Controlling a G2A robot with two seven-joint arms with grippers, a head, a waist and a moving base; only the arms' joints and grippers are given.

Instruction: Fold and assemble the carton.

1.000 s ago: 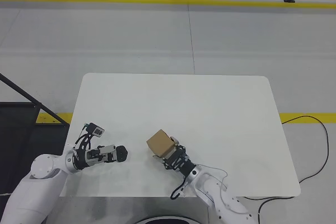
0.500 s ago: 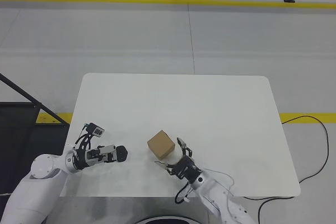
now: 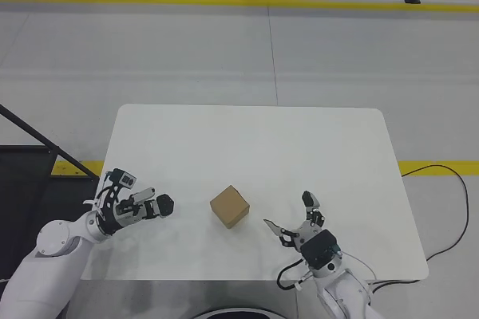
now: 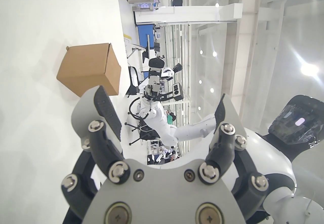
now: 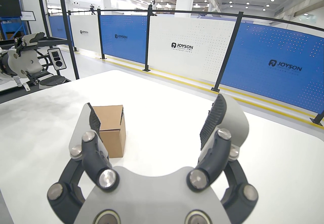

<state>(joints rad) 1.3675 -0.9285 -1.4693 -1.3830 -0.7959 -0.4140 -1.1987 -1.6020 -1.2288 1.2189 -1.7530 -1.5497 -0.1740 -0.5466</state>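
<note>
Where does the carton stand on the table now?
In the top view the carton stands on the table toward its near edge, between the left gripper and the right gripper, touching neither.

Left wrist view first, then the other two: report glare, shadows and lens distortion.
Left wrist view: the ceiling lights flare into streaks, and the table glares bright white around the carton. Right wrist view: no glare, but the black rail bows into a curve, a wide-lens effect. Top view: even light, and the carton throws barely any shadow.

White table (image 3: 303, 143) bearing closed carton (image 3: 229, 206)
</note>
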